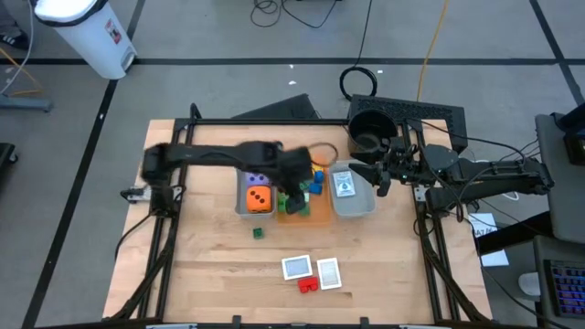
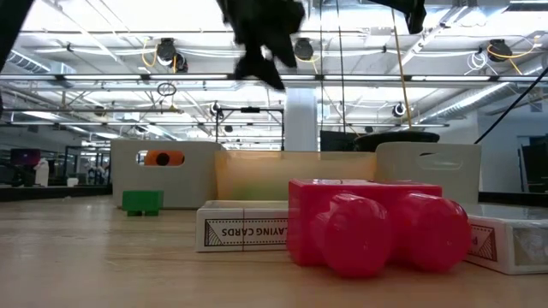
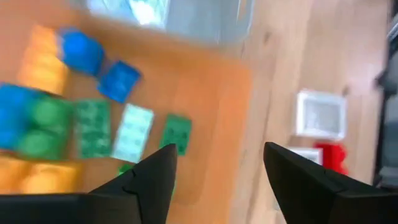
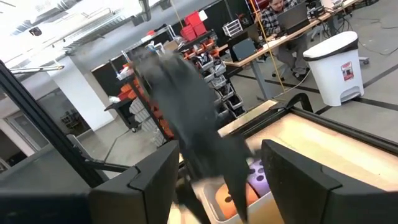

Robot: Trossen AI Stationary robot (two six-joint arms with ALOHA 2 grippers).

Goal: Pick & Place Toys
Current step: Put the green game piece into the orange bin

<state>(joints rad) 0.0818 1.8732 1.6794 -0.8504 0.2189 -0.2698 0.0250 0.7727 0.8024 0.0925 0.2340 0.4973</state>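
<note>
My left gripper (image 1: pixel 294 187) (image 3: pixel 221 149) is open and empty, hovering over the orange tray (image 1: pixel 320 212) (image 3: pixel 205 93), which holds green (image 3: pixel 93 127), blue (image 3: pixel 121 79) and yellow (image 3: pixel 43 62) bricks. My right gripper (image 1: pixel 377 178) (image 4: pixel 221 146) is open and empty, above the far right edge of a grey tray (image 1: pixel 355 206) that holds a whitish card (image 1: pixel 345 185). Another grey tray (image 1: pixel 243 206) holds an orange die (image 1: pixel 260 198) and a purple die (image 1: pixel 257 179). On the table lie a green brick (image 1: pixel 259 233) (image 2: pixel 142 201), two cards (image 1: pixel 295 267) (image 1: pixel 327 272) and a red brick (image 1: pixel 308 283) (image 2: pixel 368 227).
A black round bucket (image 1: pixel 370 132) stands behind the trays at the far edge. The three trays sit side by side at the table's middle. Bare wood lies to the left and right of the loose toys near the front edge. People work at desks in the room beyond (image 4: pixel 280 12).
</note>
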